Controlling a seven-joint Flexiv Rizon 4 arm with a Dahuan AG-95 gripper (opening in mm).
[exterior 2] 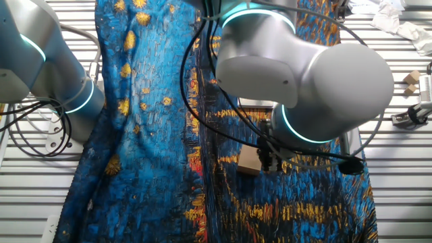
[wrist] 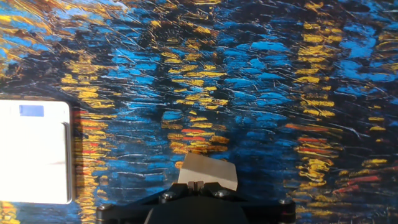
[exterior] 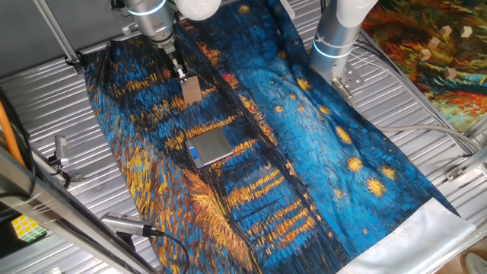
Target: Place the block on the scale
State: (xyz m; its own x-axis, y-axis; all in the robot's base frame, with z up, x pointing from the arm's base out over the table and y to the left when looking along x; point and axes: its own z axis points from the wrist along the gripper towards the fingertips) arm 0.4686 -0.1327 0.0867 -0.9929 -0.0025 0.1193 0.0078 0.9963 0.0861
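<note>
The tan wooden block (exterior: 192,89) hangs in my gripper (exterior: 183,74), lifted above the painted cloth at the back of the table. In the hand view the block (wrist: 208,170) sticks out just past my shut fingers (wrist: 200,185). In the other fixed view most of the block (exterior 2: 248,161) shows beside the gripper. The silver-grey scale (exterior: 209,147) with its blue display strip lies flat on the cloth, in front of the block. In the hand view the scale (wrist: 34,151) lies at the left edge, well apart from the block.
A blue and yellow painted cloth (exterior: 304,152) covers the ribbed metal table (exterior: 46,99). A second arm (exterior: 338,34) stands at the back right. A multicoloured puzzle cube (exterior: 24,227) lies at the left front. A cable and a metal tool (exterior: 125,224) lie along the front left.
</note>
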